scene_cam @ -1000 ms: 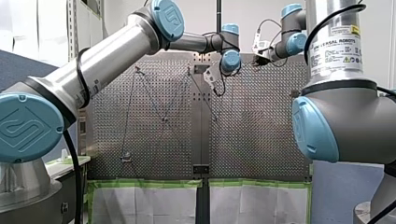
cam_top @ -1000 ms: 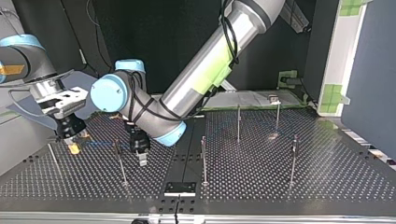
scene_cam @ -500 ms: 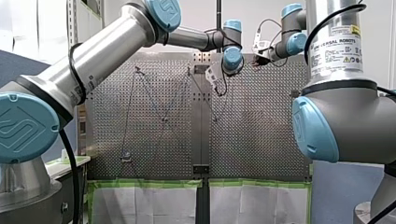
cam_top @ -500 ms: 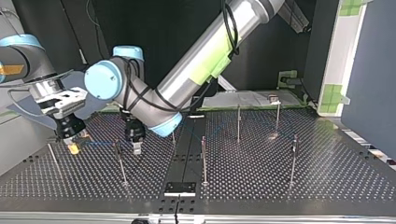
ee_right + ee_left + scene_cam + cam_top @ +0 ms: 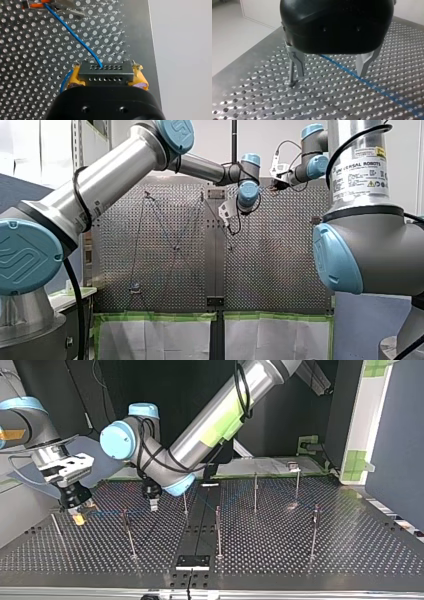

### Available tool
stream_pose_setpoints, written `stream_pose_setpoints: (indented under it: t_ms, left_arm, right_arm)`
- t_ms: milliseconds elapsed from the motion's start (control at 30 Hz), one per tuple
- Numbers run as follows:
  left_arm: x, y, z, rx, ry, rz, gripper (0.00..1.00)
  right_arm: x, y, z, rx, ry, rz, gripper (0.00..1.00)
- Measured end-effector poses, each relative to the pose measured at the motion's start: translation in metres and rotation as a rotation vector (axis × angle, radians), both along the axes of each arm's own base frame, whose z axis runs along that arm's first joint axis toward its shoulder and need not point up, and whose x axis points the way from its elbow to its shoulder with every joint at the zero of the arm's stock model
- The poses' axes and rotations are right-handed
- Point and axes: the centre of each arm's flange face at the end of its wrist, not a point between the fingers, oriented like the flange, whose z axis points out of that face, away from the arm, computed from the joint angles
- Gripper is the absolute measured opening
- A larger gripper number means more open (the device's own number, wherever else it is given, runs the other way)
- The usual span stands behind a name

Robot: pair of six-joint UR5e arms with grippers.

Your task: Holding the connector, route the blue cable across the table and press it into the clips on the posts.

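Clamped on the connector (image 5: 105, 76) with the yellow pads (image 5: 74, 79) of my right gripper (image 5: 106, 75), at the top view's left, with the blue cable (image 5: 72, 32) leading ahead. Spread apart at the metal fingers (image 5: 298, 62) of my left gripper (image 5: 330, 73), over the cable, one tip beside a thin post (image 5: 291, 72).

Right wrist view: the body of my right gripper (image 5: 106, 75) is just below the connector (image 5: 105, 72). The cable (image 5: 75, 37) reaches an orange piece (image 5: 35, 2) cut off at the edge. Left wrist view: the body of my left gripper (image 5: 330, 73) hides part of the cable.
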Motion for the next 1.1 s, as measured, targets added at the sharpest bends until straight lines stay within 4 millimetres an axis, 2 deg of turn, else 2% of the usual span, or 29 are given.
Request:
stream_pose_setpoints:
  t_ms: [133, 333, 567, 700, 833, 1100]
  left_arm:
    - [-0.017, -0.009, 0.003, -0.034, -0.009, -0.021, 1.00]
    - [-0.041, -0.019, 0.018, -0.096, -0.033, -0.087, 1.00]
    - [-0.084, -0.032, 0.038, -0.170, -0.068, -0.138, 1.00]
    - [-0.105, -0.033, 0.051, -0.232, -0.087, -0.132, 1.00]
    - [-0.102, -0.016, 0.062, -0.292, -0.110, -0.084, 1.00]
    - [-0.075, 0.026, 0.084, -0.415, -0.162, -0.021, 1.00]
  right_arm:
    - [0.000, 0.000, 0.000, 0.000, 0.000, 0.000, 0.00]
    - [0.000, 0.000, 0.000, 0.000, 0.000, 0.000, 0.00]
    - [0.000, 0.000, 0.000, 0.000, 0.000, 0.000, 0.00]
    - [0.000, 0.000, 0.000, 0.000, 0.000, 0.000, 0.00]
    - [0.000, 0.000, 0.000, 0.000, 0.000, 0.000, 0.00]
    - [0.000, 0.000, 0.000, 0.000, 0.000, 0.000, 0.00]
